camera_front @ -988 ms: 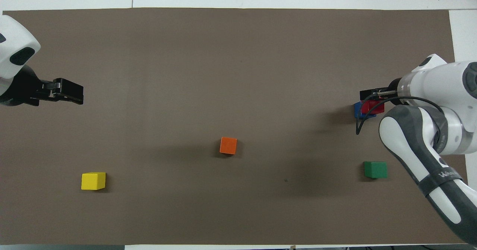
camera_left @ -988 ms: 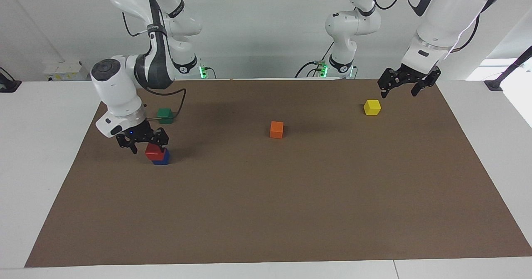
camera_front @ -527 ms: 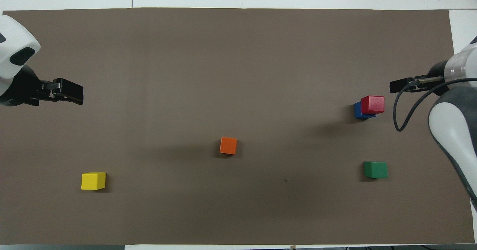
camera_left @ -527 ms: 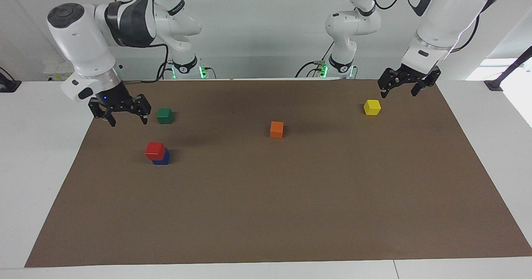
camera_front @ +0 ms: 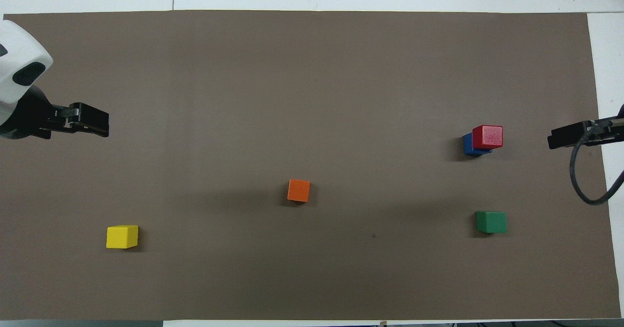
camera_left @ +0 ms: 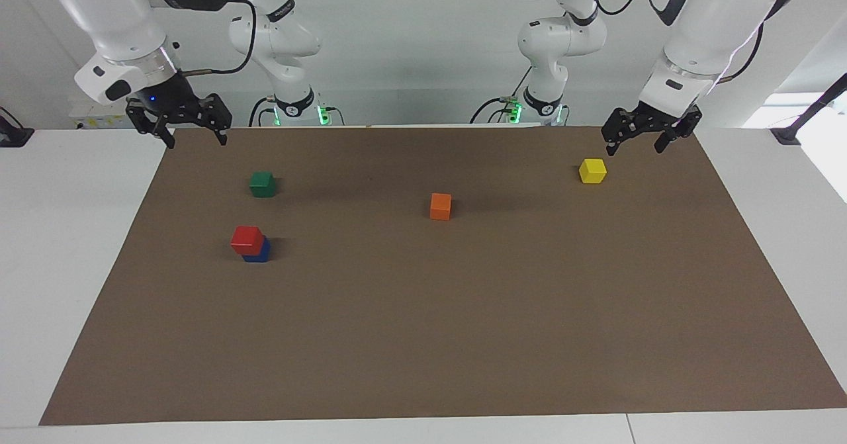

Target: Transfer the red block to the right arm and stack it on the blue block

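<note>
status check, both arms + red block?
Right gripper open, empty, raised over the mat's edge. Left gripper open, waiting above bare mat. Red block stacked on blue block. Nothing in the way.

I see my two white jointed arms (camera_left: 695, 27) with dark grey joints, black cables, black grippers (camera_left: 645, 136).
</note>
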